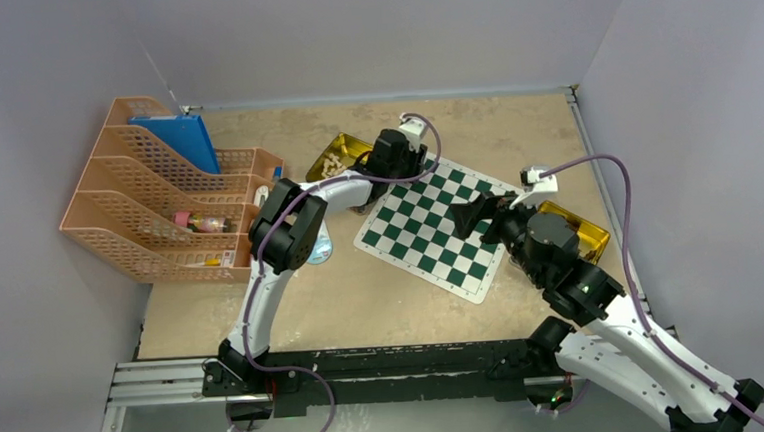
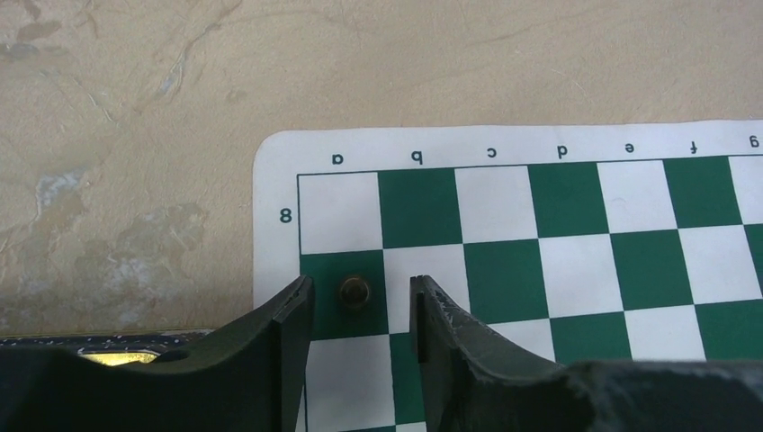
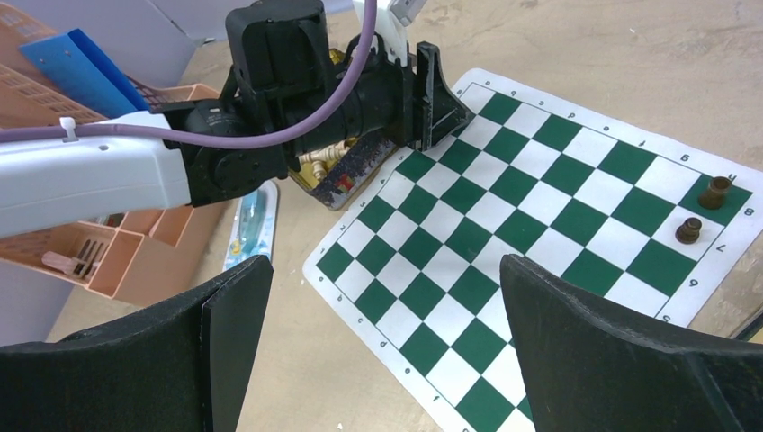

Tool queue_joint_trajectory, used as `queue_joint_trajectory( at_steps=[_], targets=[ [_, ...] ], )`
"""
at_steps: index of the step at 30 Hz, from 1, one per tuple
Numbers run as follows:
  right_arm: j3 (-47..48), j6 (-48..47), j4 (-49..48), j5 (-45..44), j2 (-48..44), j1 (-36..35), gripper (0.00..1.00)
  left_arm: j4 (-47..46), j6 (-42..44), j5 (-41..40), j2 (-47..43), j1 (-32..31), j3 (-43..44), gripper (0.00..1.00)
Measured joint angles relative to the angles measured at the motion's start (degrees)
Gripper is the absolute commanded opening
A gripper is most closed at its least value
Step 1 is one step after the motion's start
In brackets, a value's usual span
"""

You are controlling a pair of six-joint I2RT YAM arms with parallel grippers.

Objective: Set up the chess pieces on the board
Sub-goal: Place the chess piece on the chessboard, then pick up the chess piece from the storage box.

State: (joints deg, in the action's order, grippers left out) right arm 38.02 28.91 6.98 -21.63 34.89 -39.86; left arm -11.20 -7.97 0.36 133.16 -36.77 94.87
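The board (image 2: pixel 576 270) is a green and white checked mat. One small dark brown chess piece (image 2: pixel 354 292) stands upright on a green square in its edge column, one square in from the corner. My left gripper (image 2: pixel 358 310) hovers over it, open, with its jaws either side of the piece and a gap on both sides. From above, the left gripper (image 1: pixel 407 162) is at the board's (image 1: pixel 430 243) far left corner. My right gripper (image 3: pixel 385 270) is wide open and empty above the board's (image 3: pixel 504 225) right side. Two more dark pieces (image 3: pixel 716 192) (image 3: pixel 689 230) stand at another corner.
A gold tin (image 1: pixel 336 159) holding pale pieces lies just left of the board, under the left arm. A second gold tin (image 1: pixel 581 230) lies at the board's right. An orange file rack (image 1: pixel 158 215) with a blue folder (image 1: pixel 178 138) fills the left side. A small packet (image 3: pixel 252 216) lies by it.
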Motion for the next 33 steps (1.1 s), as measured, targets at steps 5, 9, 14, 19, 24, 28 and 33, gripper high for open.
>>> queue_joint_trajectory(
  at_steps=[5,9,14,19,24,28,33],
  targets=[
    [0.0,0.0,0.0,0.3,0.5,0.0,0.99,3.3,-1.2,1.1,-0.9,0.0,0.7,0.49],
    [0.0,0.5,0.1,0.2,0.9,0.0,0.99,6.7,-3.5,2.6,-4.1,0.0,0.7,0.51],
    [0.0,3.1,0.9,-1.6,1.9,0.0,0.99,9.8,-7.7,4.4,-11.2,0.0,0.1,0.54],
    [2.4,6.7,3.9,-6.0,7.1,0.0,0.99,12.0,-12.2,6.0,-23.5,0.0,-6.2,0.62],
    [4.9,11.0,6.1,-10.6,14.7,0.0,0.99,16.3,-15.2,8.6,-33.6,0.0,-11.8,0.70],
    [6.2,13.5,8.1,-14.1,18.6,0.3,0.99,20.8,-16.5,12.0,-42.5,0.0,-19.5,0.73],
    [8.5,14.4,9.7,-16.4,23.8,6.9,0.99,28.1,-15.2,17.2,-51.4,0.0,-24.5,0.76]
  ],
)
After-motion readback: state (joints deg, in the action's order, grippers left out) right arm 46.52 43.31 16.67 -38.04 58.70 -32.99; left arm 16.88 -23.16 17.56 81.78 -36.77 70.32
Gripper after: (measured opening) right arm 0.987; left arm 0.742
